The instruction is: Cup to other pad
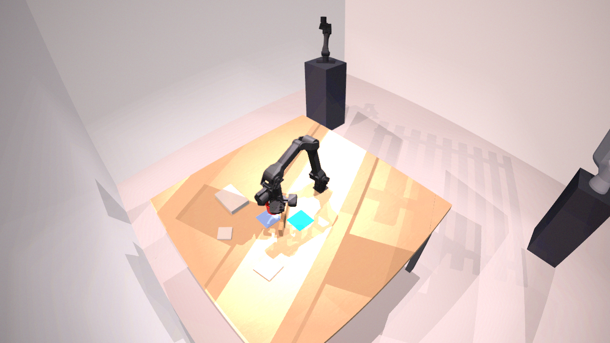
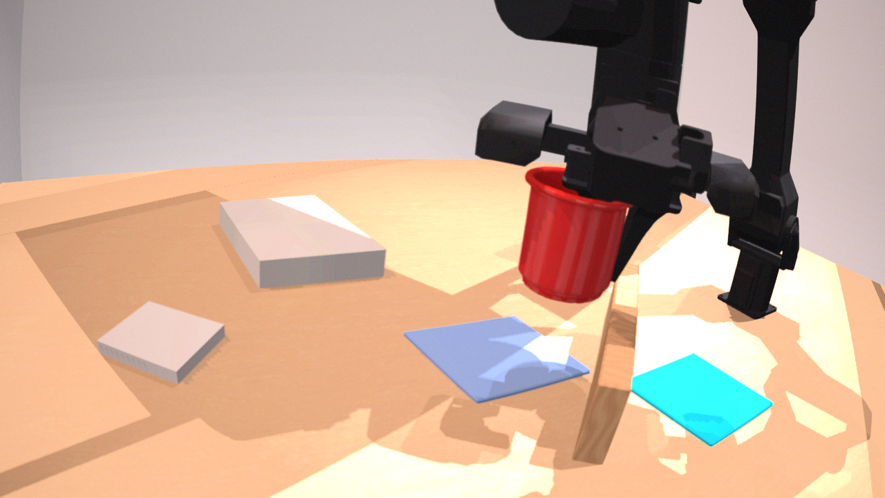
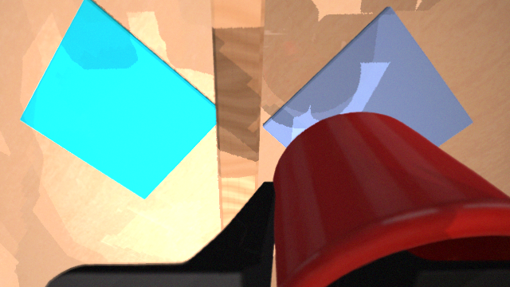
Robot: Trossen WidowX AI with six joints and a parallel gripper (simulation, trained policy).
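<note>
While the wrist view crops the cup (image 2: 570, 247) (image 3: 370, 171), the exterior shows its base.

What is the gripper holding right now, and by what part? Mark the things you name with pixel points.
The red cup (image 2: 572, 247) (image 3: 358, 171), by its side wall near the rim, one finger of the gripper (image 2: 609, 247) inside and one outside.

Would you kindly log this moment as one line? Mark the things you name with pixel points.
pincer (image 2: 609, 272) (image 3: 282, 190): shut on cup wall | cup (image 2: 572, 238) (image 3: 358, 179): lifted, slightly tilted | blue pad (image 1: 267, 219) (image 2: 489, 359) (image 3: 418, 88), cyan pad (image 1: 300, 220) (image 2: 702, 396) (image 3: 119, 100): bare | marbles: not visible
</note>
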